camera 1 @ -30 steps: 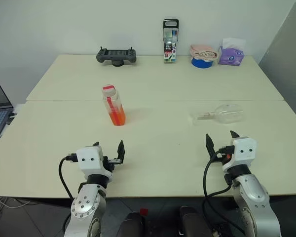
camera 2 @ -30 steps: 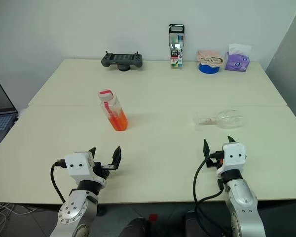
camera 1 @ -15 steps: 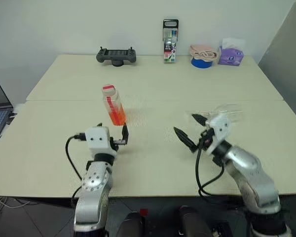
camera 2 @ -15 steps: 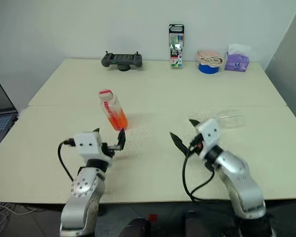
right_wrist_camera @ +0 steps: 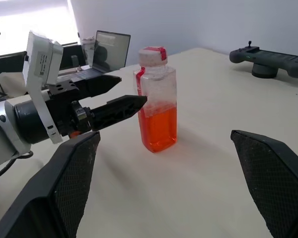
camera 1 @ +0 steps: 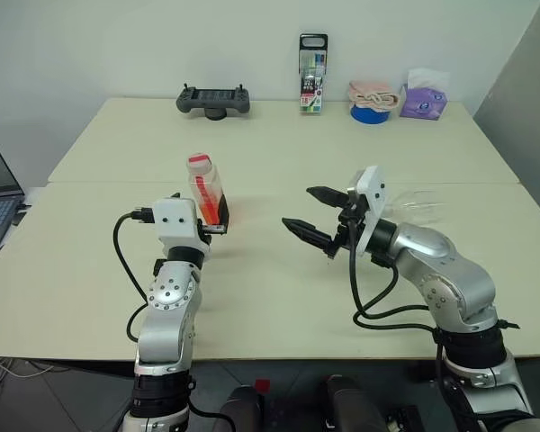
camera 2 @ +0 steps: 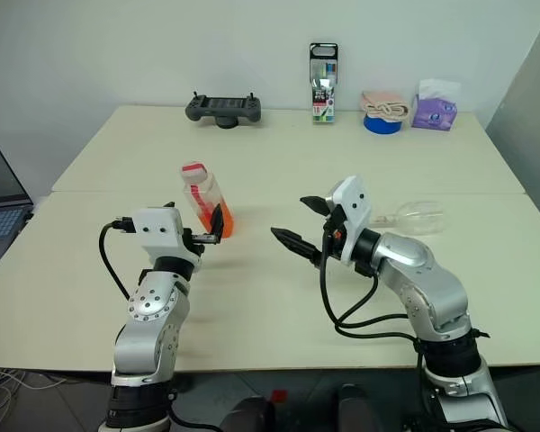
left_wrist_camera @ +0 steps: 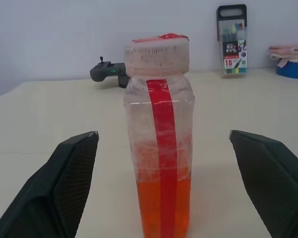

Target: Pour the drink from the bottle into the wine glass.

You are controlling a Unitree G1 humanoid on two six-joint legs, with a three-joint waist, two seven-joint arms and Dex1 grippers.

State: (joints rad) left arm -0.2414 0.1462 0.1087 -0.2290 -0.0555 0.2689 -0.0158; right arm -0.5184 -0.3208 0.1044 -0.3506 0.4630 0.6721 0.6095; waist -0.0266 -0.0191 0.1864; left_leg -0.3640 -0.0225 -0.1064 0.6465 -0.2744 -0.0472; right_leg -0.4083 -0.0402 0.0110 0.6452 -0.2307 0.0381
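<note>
Arms have both come up off the near edge of the table [camera 1: 90, 270] within the last second and swung in toward the bottle [camera 1: 209, 191]. The left pincer [camera 1: 218, 221], which was low and well short of the bottle, now sits just in front of it, fingers spread wide with nothing between them yet; its wrist view has the bottle standing upright and centred between the two fingers [left_wrist_camera: 72, 173], so the approach looks well lined up. The right pincer [camera 1: 313, 216] has turned from pointing forward to pointing across toward the robot's left, also wide open and empty, its tips well apart from the bottle.

Bottle stays where it was, upright on the left half of the table, cap [left_wrist_camera: 158, 51] still on, with the drink [left_wrist_camera: 165, 206] filling roughly the lower part. The glass [camera 1: 412, 206] has not been touched: it lies on its side on the right half of the table, partly behind the right arm.

For the task, this reads as the reach stage only. My judgement is that the left pincer is about to close on the bottle, while the right may be heading for the cap. Nothing is poured, and the glass would have to be stood upright before any pouring makes sense.
</note>
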